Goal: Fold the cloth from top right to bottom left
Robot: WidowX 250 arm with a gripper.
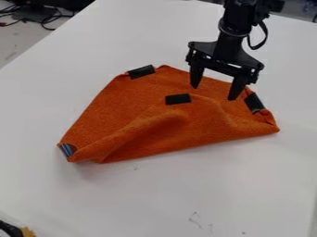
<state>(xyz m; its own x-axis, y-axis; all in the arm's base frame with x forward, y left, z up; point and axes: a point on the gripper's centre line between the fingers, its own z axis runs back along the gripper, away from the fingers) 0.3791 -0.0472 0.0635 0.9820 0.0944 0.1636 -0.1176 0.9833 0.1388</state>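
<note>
So the orange cloth (105, 122) is lying rumpled mid-table (180, 199), right end well apart from the near-left corner. Gripper's (214, 93) fingers are apart over the far-right part, so imo the top-right-to-bottom-left fold isn't done.

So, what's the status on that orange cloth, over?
End effector open, empty, over the orange cloth. Cloth looks partly folded, rumpled along its near side. No obstruction seen.

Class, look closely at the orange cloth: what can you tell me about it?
The orange cloth looks like coarse woven fabric. It lies on the white table, partly folded and wrinkled, with a raised ridge across its middle. Dark patches show at its upper left, centre and right edge, and a striped one at the lower-left corner. The gripper hangs over its upper right.
</note>
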